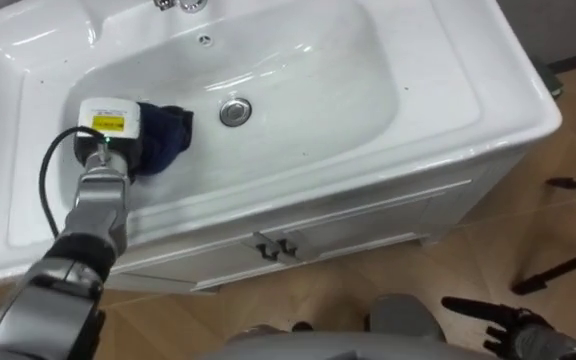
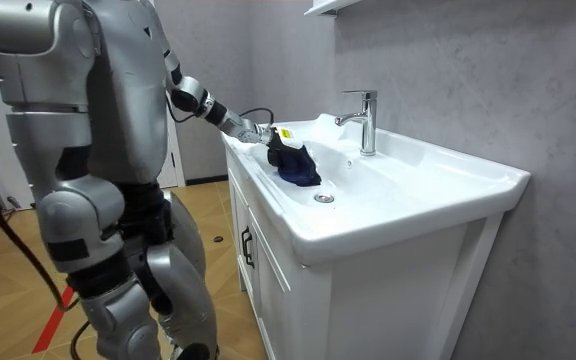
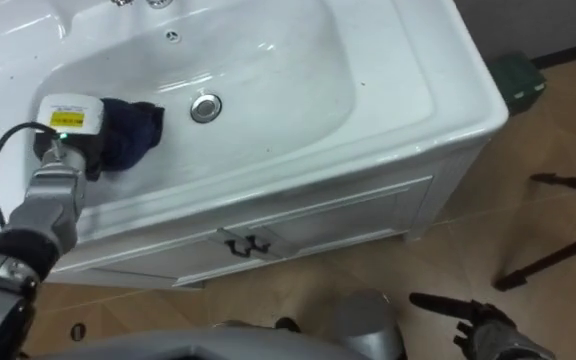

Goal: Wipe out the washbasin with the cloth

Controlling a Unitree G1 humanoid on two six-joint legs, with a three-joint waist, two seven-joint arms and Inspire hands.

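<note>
Nearest, the right hand [image 1: 513, 322] is hanging low in front of the vanity cabinet [image 1: 368, 228], its fingers straight and holding nothing. Farther in, the left hand [image 1: 108, 128] is reaching into the white basin [image 1: 448, 60]. It is touching a bunched dark blue cloth [image 1: 165, 137] near the basin's left edge, just beside the drain [image 1: 234, 111]. The cloth is hiding its fingers, so I cannot tell whether they are gripping.

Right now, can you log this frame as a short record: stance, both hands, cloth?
stance: standing in front of the white cabinet
left robot hand: inside the basin, against the dark blue cloth
cloth position: bunched, on the robot's left of the drain
right robot hand: open, empty, low over the floor
</note>
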